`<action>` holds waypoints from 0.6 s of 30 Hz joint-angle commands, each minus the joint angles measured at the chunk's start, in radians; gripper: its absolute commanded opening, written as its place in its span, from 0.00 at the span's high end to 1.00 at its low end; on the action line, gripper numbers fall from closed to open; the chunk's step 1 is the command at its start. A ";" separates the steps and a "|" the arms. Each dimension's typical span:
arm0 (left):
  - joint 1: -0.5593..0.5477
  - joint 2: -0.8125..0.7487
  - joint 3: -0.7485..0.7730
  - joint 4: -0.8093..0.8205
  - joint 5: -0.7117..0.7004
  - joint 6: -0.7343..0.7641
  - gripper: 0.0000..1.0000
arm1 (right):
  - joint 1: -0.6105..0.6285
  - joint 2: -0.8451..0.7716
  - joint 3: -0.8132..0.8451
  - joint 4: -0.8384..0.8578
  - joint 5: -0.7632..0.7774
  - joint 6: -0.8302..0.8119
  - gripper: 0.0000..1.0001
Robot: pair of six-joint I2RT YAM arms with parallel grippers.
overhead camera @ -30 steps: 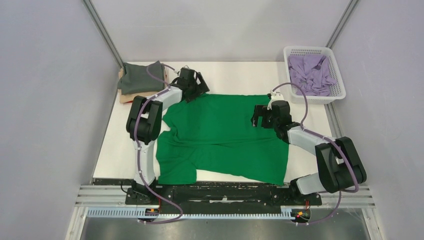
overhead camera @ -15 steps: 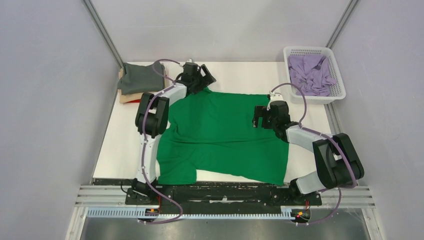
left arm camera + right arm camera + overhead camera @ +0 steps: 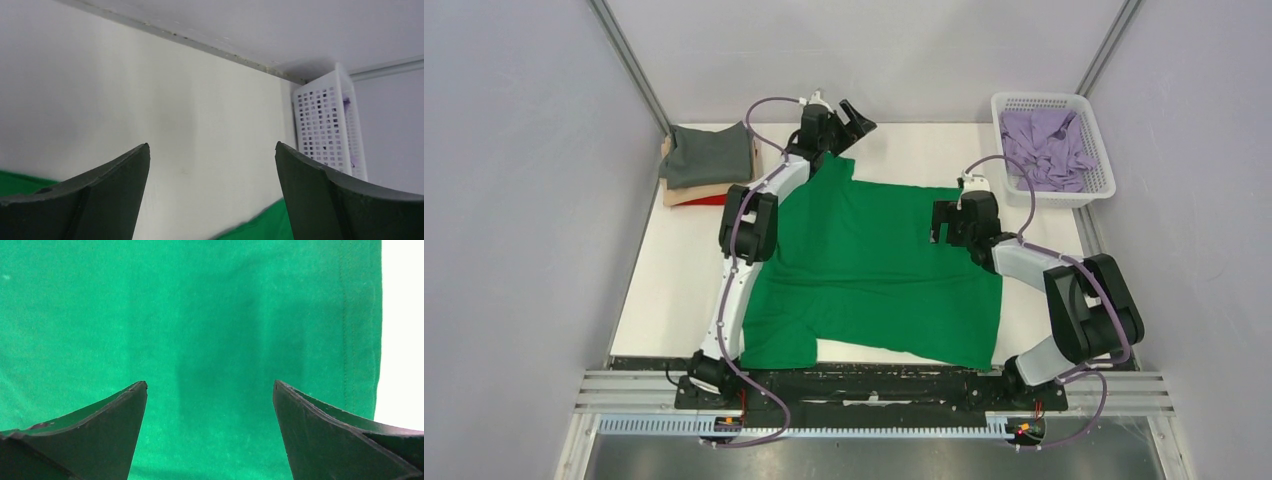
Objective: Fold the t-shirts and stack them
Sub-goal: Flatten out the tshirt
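A bright green t-shirt [image 3: 874,270] lies spread flat on the white table. Its far left corner peaks up beside my left arm. My left gripper [image 3: 856,118] is open and empty, just past that corner above bare table. In the left wrist view [image 3: 212,145] green cloth [image 3: 260,227] shows only at the bottom. My right gripper [image 3: 942,225] is open and empty, low over the shirt's far right part. The right wrist view [image 3: 210,382] shows flat green cloth [image 3: 200,315] between the fingers and its hem at the right. A dark grey shirt [image 3: 709,155] tops a folded stack over a red one [image 3: 709,199].
A white mesh basket [image 3: 1044,98] at the far right corner holds a crumpled lavender shirt [image 3: 1049,140]. The basket also shows in the left wrist view [image 3: 327,130]. Grey walls close in the table on three sides. Bare white table [image 3: 402,315] lies right of the green hem.
My left gripper has swung from the shirt's far left corner toward the back and right, past the cloth. That corner now peaks farther back. The right gripper has barely moved.
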 commanded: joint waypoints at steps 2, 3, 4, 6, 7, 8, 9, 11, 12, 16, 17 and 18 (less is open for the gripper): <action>-0.007 -0.063 0.024 -0.002 0.085 0.033 0.00 | -0.010 0.029 0.083 -0.006 0.051 -0.002 0.02; -0.008 -0.109 -0.031 -0.018 0.063 0.073 0.00 | -0.010 0.041 0.098 -0.020 0.049 -0.002 0.02; -0.008 -0.177 -0.092 -0.049 0.034 0.124 0.00 | -0.012 0.053 0.115 -0.029 0.047 -0.003 0.02; -0.009 -0.300 -0.192 -0.190 -0.045 0.216 0.00 | -0.012 0.080 0.142 -0.044 0.042 0.005 0.02; -0.011 -0.370 -0.249 -0.278 -0.107 0.252 0.00 | -0.012 0.095 0.156 -0.048 0.042 0.015 0.02; -0.013 -0.430 -0.311 -0.338 -0.185 0.274 0.00 | -0.013 0.108 0.170 -0.051 0.041 0.025 0.02; -0.016 -0.497 -0.400 -0.350 -0.241 0.295 0.00 | -0.014 0.127 0.189 -0.057 0.040 0.030 0.02; -0.017 -0.607 -0.565 -0.343 -0.303 0.327 0.00 | -0.013 0.162 0.230 -0.080 0.039 0.030 0.02; -0.018 -0.645 -0.622 -0.354 -0.317 0.337 0.00 | -0.013 0.181 0.253 -0.096 0.042 0.025 0.02; -0.018 -0.681 -0.697 -0.469 -0.324 0.362 0.00 | -0.015 0.213 0.287 -0.138 0.080 0.009 0.02; -0.021 -0.673 -0.698 -0.481 -0.322 0.375 0.00 | -0.015 0.214 0.285 -0.144 0.095 0.007 0.02; -0.022 -0.659 -0.694 -0.493 -0.338 0.385 0.00 | -0.016 0.215 0.283 -0.148 0.108 0.005 0.02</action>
